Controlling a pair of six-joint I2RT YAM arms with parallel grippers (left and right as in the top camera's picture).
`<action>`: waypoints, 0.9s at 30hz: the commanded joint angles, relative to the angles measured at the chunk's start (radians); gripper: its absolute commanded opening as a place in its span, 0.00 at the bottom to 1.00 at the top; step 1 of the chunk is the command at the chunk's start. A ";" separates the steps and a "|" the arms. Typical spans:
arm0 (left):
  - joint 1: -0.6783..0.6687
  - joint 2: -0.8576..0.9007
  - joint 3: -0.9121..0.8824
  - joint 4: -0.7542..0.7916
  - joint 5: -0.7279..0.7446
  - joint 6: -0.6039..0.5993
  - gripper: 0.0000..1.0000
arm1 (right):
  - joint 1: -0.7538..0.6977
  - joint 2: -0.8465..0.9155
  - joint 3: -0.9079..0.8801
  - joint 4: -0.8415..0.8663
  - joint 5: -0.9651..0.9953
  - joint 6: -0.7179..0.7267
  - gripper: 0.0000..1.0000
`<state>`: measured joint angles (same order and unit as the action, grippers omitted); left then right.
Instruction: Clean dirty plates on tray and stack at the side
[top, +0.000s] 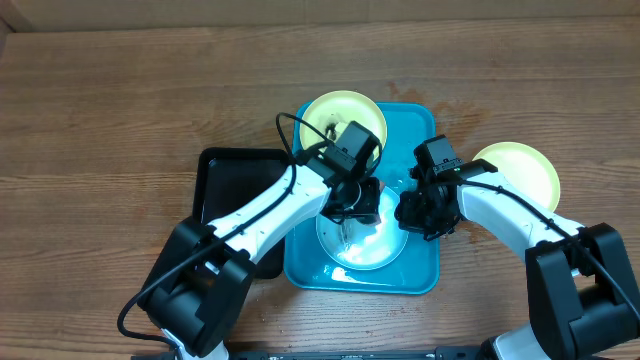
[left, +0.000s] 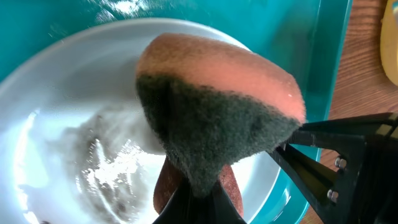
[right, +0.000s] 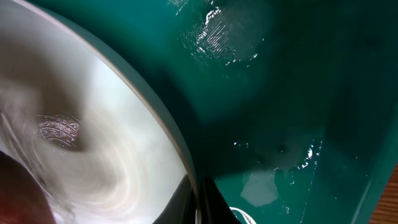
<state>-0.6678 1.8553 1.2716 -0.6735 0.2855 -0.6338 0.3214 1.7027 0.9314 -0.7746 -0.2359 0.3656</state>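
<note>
Left gripper (left: 198, 202): jaws clamped tight on sponge (left: 217, 106), dark scouring face up over plate (left: 56, 124) well.
Right gripper (right: 200, 202): jaws pinched shut on plate rim at 2 o'clock, steadying it.
Plate lies at 6 o'clock end of tray (top: 415, 130).
Left arm nearer, directly above plate centre; contact not confirmable.

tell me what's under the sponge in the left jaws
A white plate with wet grey smears, sitting in the blue tray. The sponge hides the patch directly beneath it.
</note>
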 joint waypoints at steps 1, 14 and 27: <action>0.008 0.032 -0.003 0.002 -0.004 -0.057 0.04 | -0.002 0.010 0.017 0.006 0.035 0.027 0.04; 0.132 0.194 0.135 -0.363 -0.217 -0.020 0.04 | -0.002 0.010 0.017 -0.001 0.036 0.027 0.04; 0.056 0.267 0.170 -0.232 0.058 0.118 0.04 | -0.002 0.010 0.017 -0.001 0.036 0.027 0.04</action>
<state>-0.5789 2.0510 1.4277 -0.9695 0.1734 -0.5491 0.3233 1.7046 0.9314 -0.7715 -0.2306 0.3725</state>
